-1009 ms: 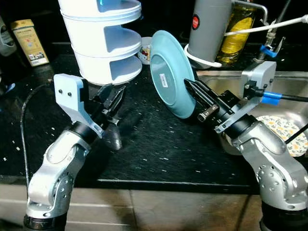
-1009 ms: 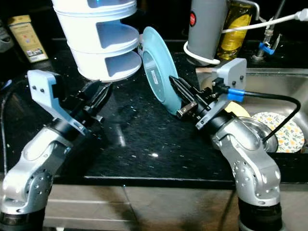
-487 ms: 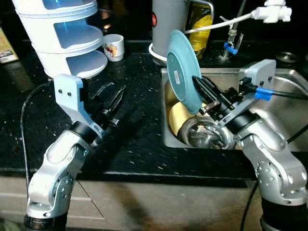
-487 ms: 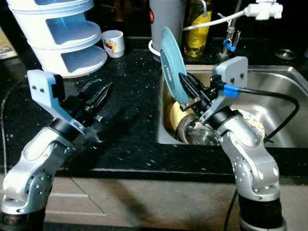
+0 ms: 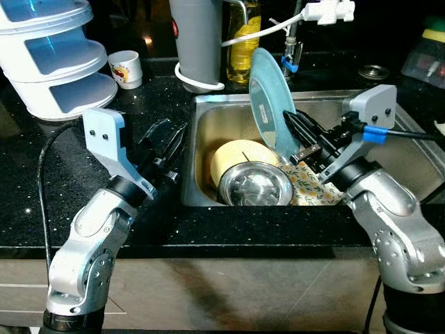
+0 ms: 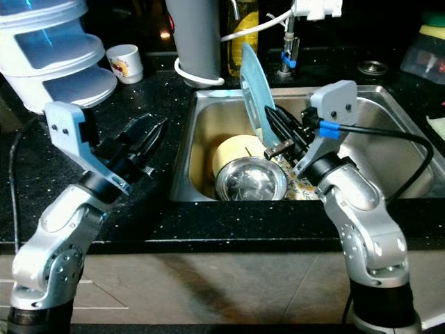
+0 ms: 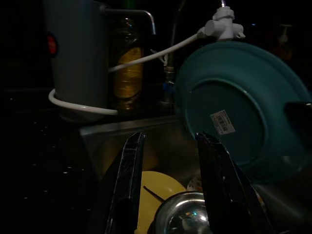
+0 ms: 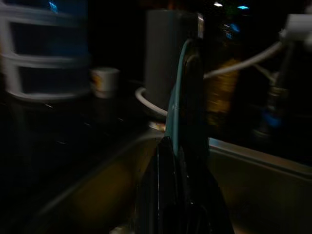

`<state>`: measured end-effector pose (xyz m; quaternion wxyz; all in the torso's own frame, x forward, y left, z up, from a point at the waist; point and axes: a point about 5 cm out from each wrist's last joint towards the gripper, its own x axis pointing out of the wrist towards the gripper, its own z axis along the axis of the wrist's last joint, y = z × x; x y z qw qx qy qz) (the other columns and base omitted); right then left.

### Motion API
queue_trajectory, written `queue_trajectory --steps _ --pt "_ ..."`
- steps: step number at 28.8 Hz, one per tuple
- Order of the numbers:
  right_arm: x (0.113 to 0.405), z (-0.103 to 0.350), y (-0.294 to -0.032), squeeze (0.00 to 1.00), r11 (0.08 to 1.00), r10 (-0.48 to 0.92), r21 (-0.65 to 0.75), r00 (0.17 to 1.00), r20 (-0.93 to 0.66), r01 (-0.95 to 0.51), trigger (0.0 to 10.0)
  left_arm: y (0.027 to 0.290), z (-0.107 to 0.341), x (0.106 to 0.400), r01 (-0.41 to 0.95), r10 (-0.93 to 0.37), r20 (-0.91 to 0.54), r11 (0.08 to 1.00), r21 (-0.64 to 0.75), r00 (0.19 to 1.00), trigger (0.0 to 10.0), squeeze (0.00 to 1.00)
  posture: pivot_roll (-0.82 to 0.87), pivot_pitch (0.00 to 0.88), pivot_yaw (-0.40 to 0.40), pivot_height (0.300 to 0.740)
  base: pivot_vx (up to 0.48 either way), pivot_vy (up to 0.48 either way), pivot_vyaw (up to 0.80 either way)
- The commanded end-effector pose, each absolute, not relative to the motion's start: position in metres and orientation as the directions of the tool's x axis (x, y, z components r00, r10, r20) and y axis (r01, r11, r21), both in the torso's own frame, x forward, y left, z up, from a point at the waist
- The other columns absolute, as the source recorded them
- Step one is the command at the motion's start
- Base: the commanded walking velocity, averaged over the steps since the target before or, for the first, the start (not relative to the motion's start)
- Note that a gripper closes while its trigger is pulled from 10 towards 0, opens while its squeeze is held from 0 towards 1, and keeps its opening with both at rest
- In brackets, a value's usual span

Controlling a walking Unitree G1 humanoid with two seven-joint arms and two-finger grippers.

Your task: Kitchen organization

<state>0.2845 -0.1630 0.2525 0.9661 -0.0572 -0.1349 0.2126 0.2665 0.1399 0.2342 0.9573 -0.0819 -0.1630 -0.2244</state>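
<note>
My right gripper [image 5: 290,124] is shut on the lower rim of a teal plate [image 5: 268,97], which it holds upright and edge-on over the steel sink [image 5: 208,104]. The right wrist view has the teal plate [image 8: 179,95] standing thin between the fingers. In the sink lie a yellow plate [image 5: 235,154], a steel bowl [image 5: 256,186] and a floral plate [image 5: 313,193], all below the teal one. My left gripper [image 5: 169,139] is open above the black counter, just left of the sink's edge, with nothing between its fingers [image 7: 127,185].
A white tiered stand [image 5: 49,62] and a small cup [image 5: 126,68] are at the back left of the black counter [image 5: 42,174]. A grey cylinder [image 5: 197,38], an oil bottle [image 5: 243,35] and a tap with a white hose [image 5: 327,10] stand behind the sink.
The view has swung right, from the counter to the sink. My right gripper has carried the teal plate from above the counter to above the sink. The left gripper stays open.
</note>
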Motion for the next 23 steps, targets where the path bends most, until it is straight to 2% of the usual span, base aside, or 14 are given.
queue_trajectory --steps 1,2,5,9,10,13,15,16,17,18,23 --pt "0.291 0.254 -0.168 0.0 0.924 0.366 -0.208 0.901 0.232 -0.322 10.0 0.14 0.231 0.266 0.459 -0.41 0.335 0.885 -0.079 0.848 10.0 0.0 0.0 0.0 0.009 0.74 0.0 0.0 0.0" --pt "0.291 0.254 -0.168 0.0 0.924 0.366 -0.208 0.901 0.232 -0.322 10.0 0.14 0.231 0.266 0.459 -0.41 0.335 0.885 -0.079 0.848 10.0 0.0 0.0 0.0 0.009 0.74 0.0 0.0 0.0" --pt "0.302 0.248 -0.187 0.0 0.946 0.209 -0.287 0.959 0.19 -0.149 10.0 0.137 0.228 0.265 0.474 -0.434 0.321 0.879 -0.053 0.842 10.0 0.0 0.0 0.0 0.009 0.74 0.0 0.0 0.0" --pt "0.305 0.242 -0.192 0.0 0.938 0.168 -0.33 0.974 0.15 -0.111 10.0 0.134 0.226 0.264 0.49 -0.456 0.31 0.871 -0.036 0.834 10.0 0.0 0.0 0.0 0.008 0.74 0.0 0.0 0.0" --pt "0.305 0.239 -0.192 1.0 0.934 0.171 -0.338 0.976 0.134 -0.117 10.0 0.132 0.225 0.263 0.499 -0.468 0.305 0.866 -0.027 0.83 10.0 0.0 0.0 0.0 0.008 0.74 0.0 0.0 0.0" --pt "0.304 0.236 -0.19 1.0 0.935 0.178 -0.33 0.976 0.126 -0.128 10.0 0.128 0.223 0.261 0.519 -0.491 0.295 0.855 -0.018 0.819 10.0 0.0 0.0 0.0 0.008 0.74 0.0 0.0 0.0" --pt "0.302 0.239 -0.19 1.0 0.965 0.158 -0.236 0.973 0.168 -0.116 10.0 0.126 0.221 0.259 0.54 -0.516 0.278 0.841 -0.013 0.81 10.0 0.0 0.0 0.0 0.008 0.74 0.0 0.0 0.0" --pt "0.302 0.239 -0.19 1.0 0.965 0.158 -0.236 0.973 0.168 -0.116 10.0 0.126 0.221 0.259 0.54 -0.516 0.278 0.841 -0.013 0.81 10.0 0.0 0.0 0.0 0.008 0.74 0.0 0.0 0.0" --pt "0.3 0.244 -0.19 0.0 0.979 0.162 -0.154 0.964 0.21 -0.131 10.0 0.125 0.219 0.258 0.545 -0.525 0.263 0.839 -0.005 0.81 10.0 0.0 0.0 0.0 0.01 0.74 0.0 0.0 0.0" --pt "0.298 0.248 -0.19 0.0 0.986 0.164 -0.085 0.954 0.25 -0.147 10.0 0.124 0.217 0.257 0.551 -0.533 0.251 0.835 -0.002 0.808 10.0 0.0 0.0 0.0 0.01 0.74 0.0 0.0 0.0" --pt "0.292 0.251 -0.189 0.0 0.978 0.18 0.039 0.932 0.314 -0.203 10.0 0.123 0.215 0.256 0.556 -0.539 0.237 0.831 -0.003 0.808 10.0 0.0 0.0 0.0 0.01 0.74 0.0 0.0 0.0"
